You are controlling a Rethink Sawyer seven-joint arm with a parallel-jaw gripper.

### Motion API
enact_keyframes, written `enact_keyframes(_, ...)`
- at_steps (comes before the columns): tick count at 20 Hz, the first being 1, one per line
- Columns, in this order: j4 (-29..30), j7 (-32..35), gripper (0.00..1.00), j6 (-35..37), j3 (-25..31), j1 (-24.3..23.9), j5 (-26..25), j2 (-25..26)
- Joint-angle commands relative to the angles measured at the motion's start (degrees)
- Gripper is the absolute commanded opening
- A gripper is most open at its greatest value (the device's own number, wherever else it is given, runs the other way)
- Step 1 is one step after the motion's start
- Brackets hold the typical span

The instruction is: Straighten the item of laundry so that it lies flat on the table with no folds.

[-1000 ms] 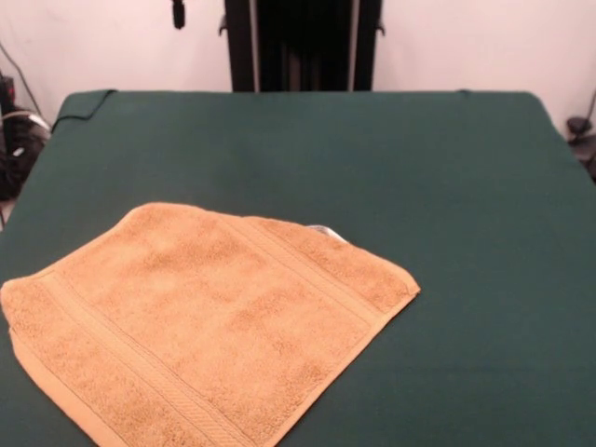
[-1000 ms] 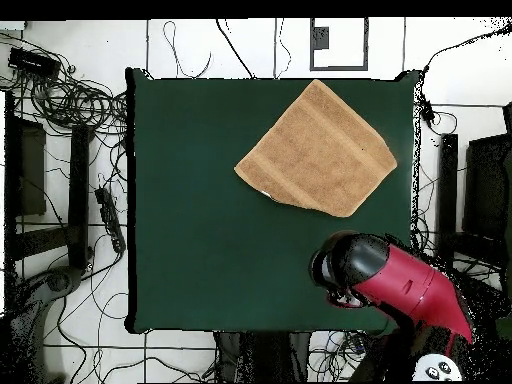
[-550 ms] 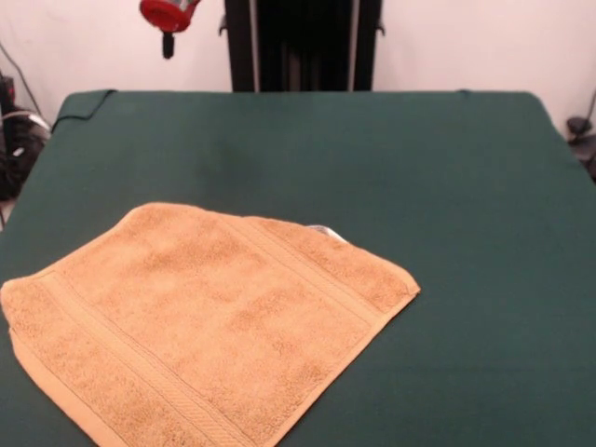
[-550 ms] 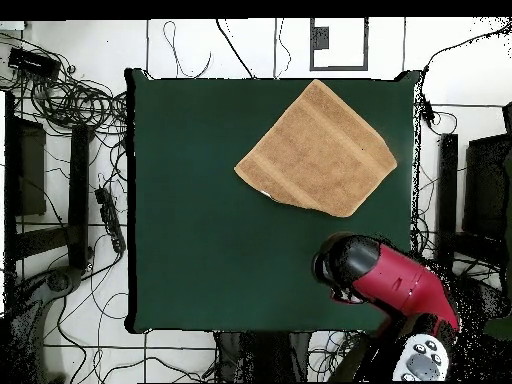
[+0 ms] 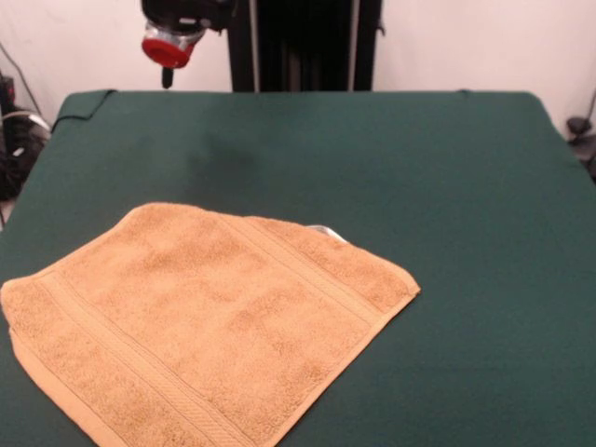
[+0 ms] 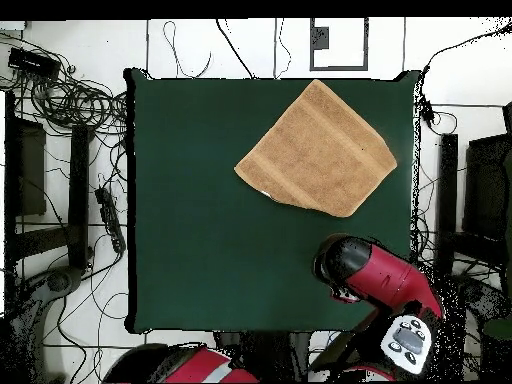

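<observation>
The towel [image 5: 205, 321] lay on the dark green surface [image 5: 447, 205], turned like a diamond against the table edges. It looked mostly flat, but part of it was folded under. Its colour was orange-tan, the terry pile was even, and woven border bands ran along two opposite sides. A small white label [image 5: 326, 231] showed out from under one edge. In the overhead view the towel [image 6: 316, 149] was in the far right part of the surface [image 6: 200, 200] (near one corner). The gripper [image 5: 169, 58] hung high above the surface, well apart from the towel, holding nothing; whether it was open I could not tell.
</observation>
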Motion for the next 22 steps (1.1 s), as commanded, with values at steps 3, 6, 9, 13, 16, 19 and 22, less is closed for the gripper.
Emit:
enact_keyframes(3, -2.6, 18.1, 1.0, -4.9, 0.8, 3.2, 7.1, 8.0)
enact_keyframes(6, -3.4, 17.0, 1.0, -5.6, 0.6, 2.6, 8.4, 9.3)
enact_keyframes(9, -3.0, 15.1, 1.0, -4.7, -0.1, 2.3, 9.2, 8.0)
enact_keyframes(13, -3.4, 13.5, 1.0, -3.7, -0.9, 1.4, 9.6, 7.2)
enact_keyframes(16, -5.5, 13.8, 1.0, -2.5, -1.6, 0.7, 10.3, 8.3)
enact_keyframes(19, -8.3, 14.4, 1.0, -0.4, -2.3, -0.4, 11.5, 9.4)
enact_keyframes(22, -11.1, 16.2, 1.0, 1.1, -3.3, -0.9, 13.3, 11.1)
